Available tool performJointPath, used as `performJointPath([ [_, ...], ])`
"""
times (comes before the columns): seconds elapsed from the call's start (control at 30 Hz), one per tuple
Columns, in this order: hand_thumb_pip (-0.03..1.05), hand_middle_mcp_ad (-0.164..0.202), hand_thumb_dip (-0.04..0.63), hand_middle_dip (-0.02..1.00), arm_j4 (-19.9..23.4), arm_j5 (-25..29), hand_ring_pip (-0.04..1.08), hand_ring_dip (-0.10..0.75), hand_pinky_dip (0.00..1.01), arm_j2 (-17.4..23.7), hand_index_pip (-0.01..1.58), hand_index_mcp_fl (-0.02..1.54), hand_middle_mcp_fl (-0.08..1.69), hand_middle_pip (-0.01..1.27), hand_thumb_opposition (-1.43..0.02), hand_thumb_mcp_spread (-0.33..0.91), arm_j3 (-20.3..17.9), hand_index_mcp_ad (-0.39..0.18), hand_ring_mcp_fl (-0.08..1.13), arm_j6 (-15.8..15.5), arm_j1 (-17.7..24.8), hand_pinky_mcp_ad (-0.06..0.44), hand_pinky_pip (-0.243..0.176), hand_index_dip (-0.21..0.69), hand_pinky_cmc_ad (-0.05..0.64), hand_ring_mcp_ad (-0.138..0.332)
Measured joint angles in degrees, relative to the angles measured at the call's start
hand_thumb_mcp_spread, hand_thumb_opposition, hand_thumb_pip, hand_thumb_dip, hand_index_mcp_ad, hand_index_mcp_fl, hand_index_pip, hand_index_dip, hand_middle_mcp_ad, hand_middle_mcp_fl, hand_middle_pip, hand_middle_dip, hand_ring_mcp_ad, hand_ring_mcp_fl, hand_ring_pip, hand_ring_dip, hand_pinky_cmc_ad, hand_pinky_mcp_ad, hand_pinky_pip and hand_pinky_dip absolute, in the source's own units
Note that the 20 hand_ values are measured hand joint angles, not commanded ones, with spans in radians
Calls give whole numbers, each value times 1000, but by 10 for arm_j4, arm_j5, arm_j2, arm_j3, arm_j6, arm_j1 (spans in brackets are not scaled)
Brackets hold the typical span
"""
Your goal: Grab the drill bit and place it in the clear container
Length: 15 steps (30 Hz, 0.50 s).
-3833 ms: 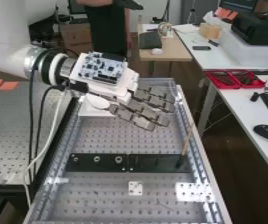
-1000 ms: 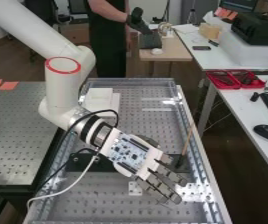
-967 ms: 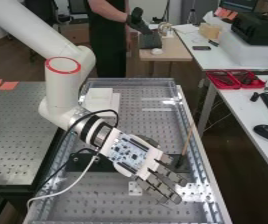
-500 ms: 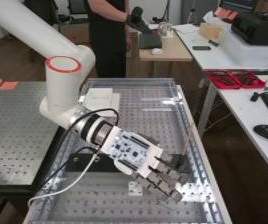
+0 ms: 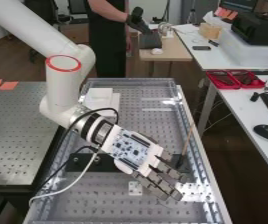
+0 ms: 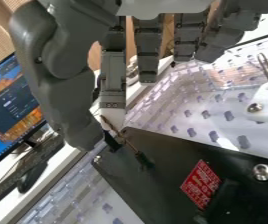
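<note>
Dark grey, the hand (image 6: pixel 65 90) is closing on the thin brown rod (image 6: pixel 129 143) – probably the drill bit – standing up from the black plate (image 6: pixel 168 150). Centre it between thumb and fingertips, pinch squarely, then lift along its length – sideways pull could snag it.

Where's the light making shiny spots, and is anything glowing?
In the high view, pale streaks of what looks like glare lie on the holey bench beyond the hand; in the wrist view, a round screw glints on the black plate, and a screen glows.
</note>
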Motion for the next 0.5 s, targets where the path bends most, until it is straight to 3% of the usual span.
performJointPath([
  [0.33, 574, 93, 321, 237, -4, -2, 70, 38, 138, -4, 1297, 361, 211, 127, -864, 494, 7, -37, 26, -4, -4, 136, -61, 457, 257, 182],
  [0.5, 564, 89, 316, 237, -5, -3, 75, 38, 138, -6, 1365, 454, 215, 131, -925, 552, 9, -56, 28, -6, -5, 136, -63, 456, 264, 185],
])
